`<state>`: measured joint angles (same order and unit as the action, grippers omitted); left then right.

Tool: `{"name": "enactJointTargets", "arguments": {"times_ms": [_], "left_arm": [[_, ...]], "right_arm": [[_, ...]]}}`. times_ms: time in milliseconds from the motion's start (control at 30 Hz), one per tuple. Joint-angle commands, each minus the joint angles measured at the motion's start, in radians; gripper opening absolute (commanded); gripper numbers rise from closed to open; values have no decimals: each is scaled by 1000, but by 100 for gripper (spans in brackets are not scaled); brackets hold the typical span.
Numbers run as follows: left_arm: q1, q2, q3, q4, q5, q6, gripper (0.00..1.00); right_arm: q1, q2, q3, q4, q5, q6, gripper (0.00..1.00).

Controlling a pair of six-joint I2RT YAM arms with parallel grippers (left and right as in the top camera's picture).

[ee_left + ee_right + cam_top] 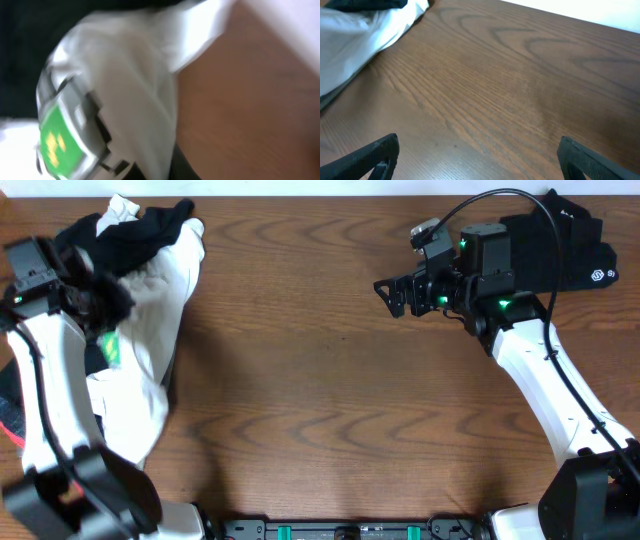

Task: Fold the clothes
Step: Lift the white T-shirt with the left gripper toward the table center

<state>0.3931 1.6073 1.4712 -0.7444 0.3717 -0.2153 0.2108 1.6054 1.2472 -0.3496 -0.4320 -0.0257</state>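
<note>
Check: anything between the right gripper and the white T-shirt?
Only bare wood table lies between the right gripper and the white T-shirt; the overhead and right wrist views both show it.

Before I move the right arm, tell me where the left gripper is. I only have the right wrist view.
Observer: The left gripper is shut, up over the clothes pile at the left end of the table. It holds cloth.
Operator: Name what lies in that pile.
Observer: A white T-shirt with a green print, and a black garment on top of it.
Operator: Report anything behind my wrist.
Observer: A second black garment lies at the far right corner, behind the right gripper.
</note>
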Motion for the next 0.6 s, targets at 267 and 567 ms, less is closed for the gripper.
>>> {"name": "enactJointTargets", "arguments": {"times_ms": [267,567], "left_arm": [[-422,-219,139,244,223,-166,6],[-761,-155,143,573,212,-246,6]], "right_arm": [[-170,-15,13,20,-138,153,99],[-454,-106,13,-3,-374,153,99]]}}
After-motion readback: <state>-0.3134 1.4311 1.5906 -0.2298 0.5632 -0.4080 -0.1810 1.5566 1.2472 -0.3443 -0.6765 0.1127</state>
